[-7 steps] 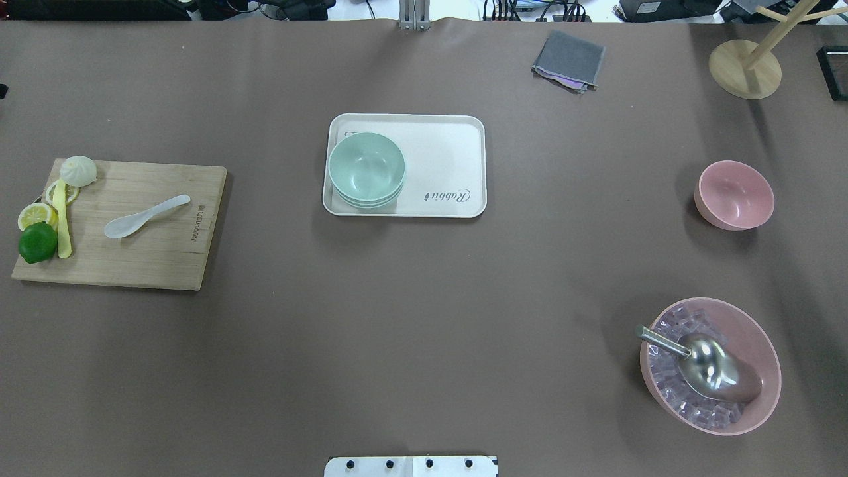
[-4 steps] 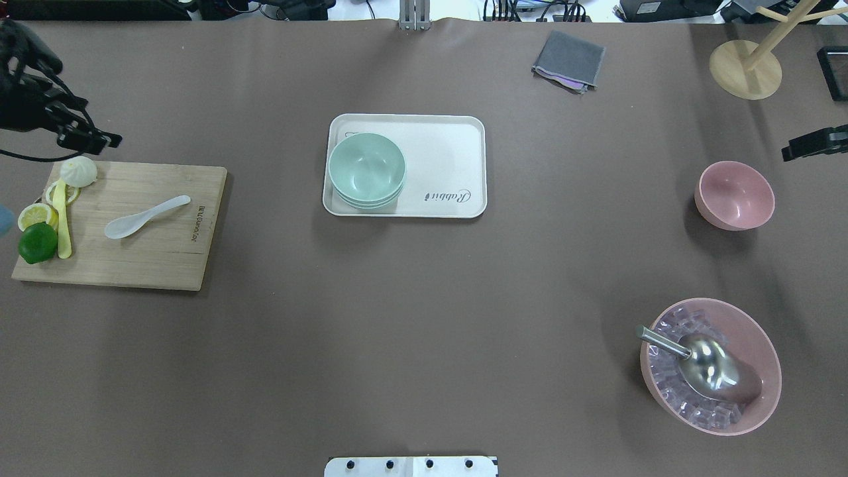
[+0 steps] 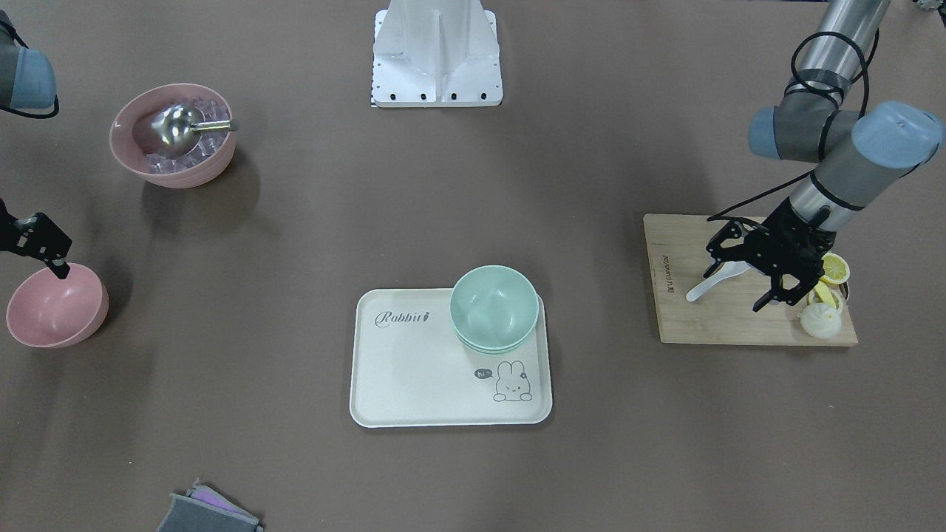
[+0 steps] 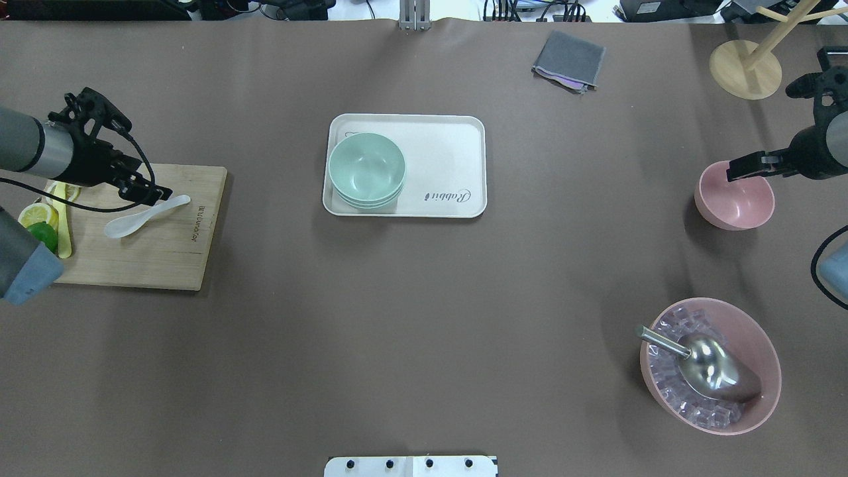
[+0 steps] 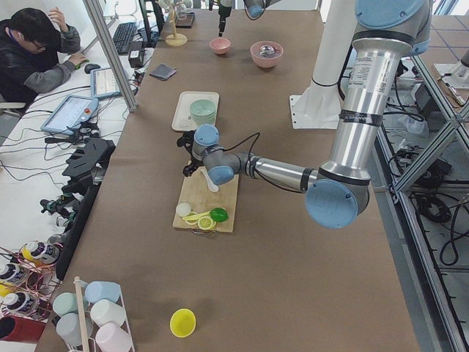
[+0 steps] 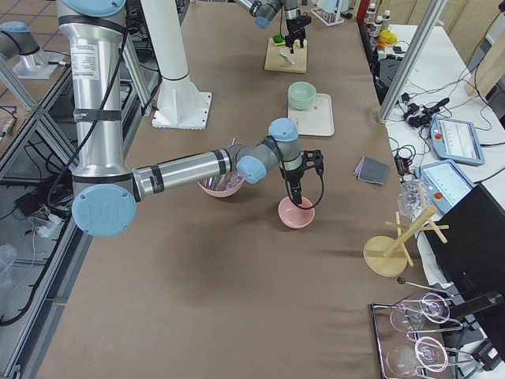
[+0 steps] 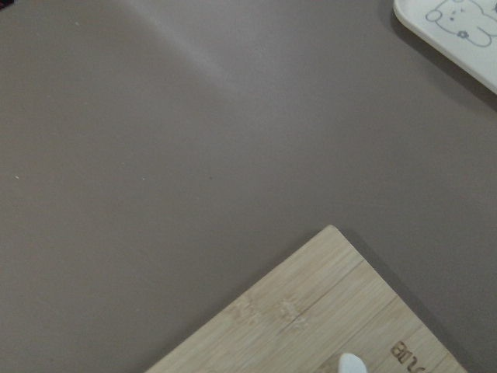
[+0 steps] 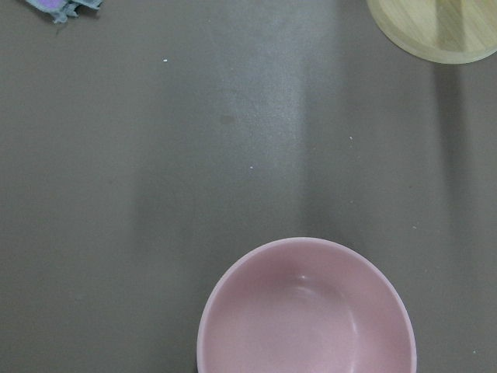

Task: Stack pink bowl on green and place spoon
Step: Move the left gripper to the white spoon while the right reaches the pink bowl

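Both arms have swung in over the table since half a second ago, when only their tips showed at the edges; bowls, spoon and tray lie where they did.

Nearest, on the right, stands a large pink bowl (image 4: 758, 331) of clear cubes with a metal scoop (image 4: 712, 368). Farther out on the left, the white spoon (image 4: 139, 218) lies flat on the wooden board (image 4: 146, 258), its handle pointing right and away. The left gripper (image 3: 737, 279) hangs over that handle, jaws wide apart, holding nothing. Level with it on the right, the small pink bowl (image 4: 734, 199) sits upright and empty on the table. The right gripper (image 4: 762, 132) is spread open above it, one finger (image 4: 748, 165) over the far rim. At centre, the green bowl (image 4: 366, 165) tops a nested stack at the left end of the white tray (image 4: 450, 152). Far right lie a grey cloth (image 4: 570, 58) and a wooden stand (image 4: 745, 69).

Facing the robot, the front camera shows a rabbit drawing (image 3: 511, 383) on the tray, which the bowls hide from overhead. Left wrist view catches only the spoon's handle tip near the board's corner. Right wrist view looks straight into the pink bowl's bare, glossy inside.
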`<state>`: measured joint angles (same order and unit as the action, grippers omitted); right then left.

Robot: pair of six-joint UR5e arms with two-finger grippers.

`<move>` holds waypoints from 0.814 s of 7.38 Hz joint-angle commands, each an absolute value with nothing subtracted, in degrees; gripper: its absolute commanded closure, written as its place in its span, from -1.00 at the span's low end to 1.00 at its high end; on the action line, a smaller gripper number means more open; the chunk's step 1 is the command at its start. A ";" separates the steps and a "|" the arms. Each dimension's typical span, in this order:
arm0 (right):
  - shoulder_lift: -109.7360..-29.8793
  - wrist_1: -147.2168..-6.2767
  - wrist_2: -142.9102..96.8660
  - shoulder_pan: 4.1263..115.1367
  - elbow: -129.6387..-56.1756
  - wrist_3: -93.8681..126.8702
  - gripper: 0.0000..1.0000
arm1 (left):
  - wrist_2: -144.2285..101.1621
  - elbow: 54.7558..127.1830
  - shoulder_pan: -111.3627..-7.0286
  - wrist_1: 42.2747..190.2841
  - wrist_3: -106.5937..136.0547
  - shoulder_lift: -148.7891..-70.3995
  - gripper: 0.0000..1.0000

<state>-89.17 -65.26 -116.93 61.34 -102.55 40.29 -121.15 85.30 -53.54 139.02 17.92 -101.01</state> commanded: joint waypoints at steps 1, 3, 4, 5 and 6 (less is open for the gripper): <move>-89.12 -65.04 -116.72 60.91 -102.57 40.52 -1.00 | -119.27 84.64 -50.54 139.31 17.84 -100.55 -0.47; -89.12 -65.04 -116.63 61.00 -102.57 40.52 -1.00 | -119.35 84.73 -50.45 140.96 17.58 -99.58 -0.09; -89.12 -65.04 -116.63 61.00 -102.57 40.52 -1.00 | -119.53 84.81 -50.45 142.02 17.58 -98.62 0.13; -89.12 -65.04 -116.63 60.91 -102.57 40.52 -1.00 | -119.53 84.90 -50.45 142.12 17.58 -98.61 0.36; -89.12 -65.04 -116.63 60.91 -102.57 40.52 -1.00 | -119.53 85.08 -50.45 142.12 17.58 -98.61 0.59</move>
<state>-89.12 -65.04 -116.63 60.94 -102.57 40.52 -119.51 84.90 -50.47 141.87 17.59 -98.76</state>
